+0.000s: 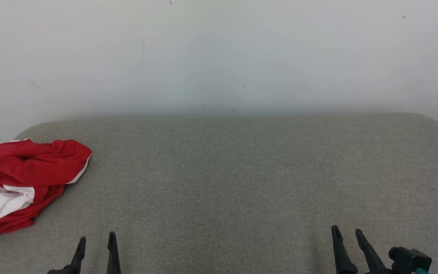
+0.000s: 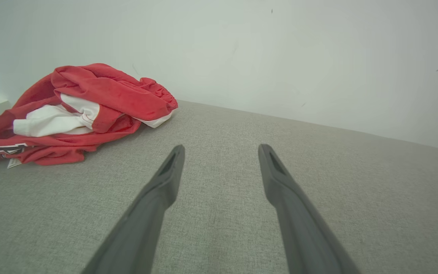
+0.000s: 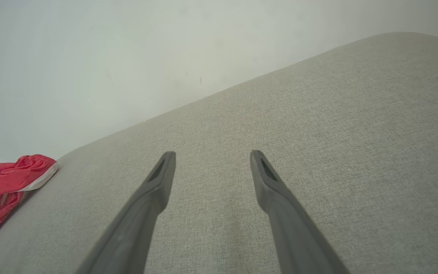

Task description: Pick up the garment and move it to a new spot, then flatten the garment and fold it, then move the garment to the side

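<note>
Both sets of dark tapered fingers rise from the head view's bottom edge, the left gripper (image 1: 97, 238) at lower left and the right gripper (image 1: 347, 230) at lower right, each spread wide and empty. A crumpled red-and-white garment (image 1: 29, 179) lies at the far left of the grey woven padded surface (image 1: 242, 171), which meets a plain pale wall (image 1: 219, 57).

Left wrist view: parted fingers over the weave, garment ahead to their left.

Right wrist view: parted fingers, garment well apart at the left edge.

Head view down over grey cushion (image 1: 242, 171), wrist views low along it — all share garment (image 1: 32, 167).
</note>
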{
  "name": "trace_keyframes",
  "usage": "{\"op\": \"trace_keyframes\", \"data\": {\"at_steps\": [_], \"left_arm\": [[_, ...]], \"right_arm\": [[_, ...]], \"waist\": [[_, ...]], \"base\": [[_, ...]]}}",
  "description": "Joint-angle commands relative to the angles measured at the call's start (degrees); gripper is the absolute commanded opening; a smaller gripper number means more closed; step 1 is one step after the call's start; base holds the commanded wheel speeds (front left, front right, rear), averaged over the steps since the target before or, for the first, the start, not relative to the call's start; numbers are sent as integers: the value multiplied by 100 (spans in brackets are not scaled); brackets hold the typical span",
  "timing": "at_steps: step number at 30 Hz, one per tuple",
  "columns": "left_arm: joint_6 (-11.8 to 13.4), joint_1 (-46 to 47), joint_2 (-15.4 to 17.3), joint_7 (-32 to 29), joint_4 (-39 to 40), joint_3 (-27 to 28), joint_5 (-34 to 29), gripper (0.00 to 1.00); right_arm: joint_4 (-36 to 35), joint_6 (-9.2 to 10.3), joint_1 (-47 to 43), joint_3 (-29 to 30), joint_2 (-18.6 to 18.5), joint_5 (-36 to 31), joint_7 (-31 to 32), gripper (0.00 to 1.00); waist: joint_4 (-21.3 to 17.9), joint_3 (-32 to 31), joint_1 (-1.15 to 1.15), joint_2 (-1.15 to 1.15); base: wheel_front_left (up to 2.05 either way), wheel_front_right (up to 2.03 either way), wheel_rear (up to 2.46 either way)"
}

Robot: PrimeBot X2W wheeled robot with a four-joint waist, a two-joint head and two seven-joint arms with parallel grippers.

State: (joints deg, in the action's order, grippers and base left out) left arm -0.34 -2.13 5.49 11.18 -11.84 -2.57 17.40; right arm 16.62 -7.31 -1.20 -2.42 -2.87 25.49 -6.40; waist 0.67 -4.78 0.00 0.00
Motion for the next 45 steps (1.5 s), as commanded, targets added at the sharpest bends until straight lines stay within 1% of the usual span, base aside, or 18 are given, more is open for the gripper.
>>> {"op": "trace_keyframes", "data": {"at_steps": [1, 34, 45], "left_arm": [[9, -37, 33, 65, -1, 1, -151, 100], [2, -211, -73, 419, -207, 75, -1423, 100], [-46, -224, -105, 406, -219, 131, -1369, 100]], "right_arm": [[-51, -24, -35, -20, -2, -170, -36, 100], [11, -27, -145, -272, -3, -1328, -214, 100], [32, -27, -109, -274, -3, -1262, -232, 100]], "waist": [[-1, -9, 0, 0], [11, -173, 0, 0], [19, -178, 0, 0]], "base": [[0, 0, 0], [0, 0, 0], [0, 0, 0]]}}
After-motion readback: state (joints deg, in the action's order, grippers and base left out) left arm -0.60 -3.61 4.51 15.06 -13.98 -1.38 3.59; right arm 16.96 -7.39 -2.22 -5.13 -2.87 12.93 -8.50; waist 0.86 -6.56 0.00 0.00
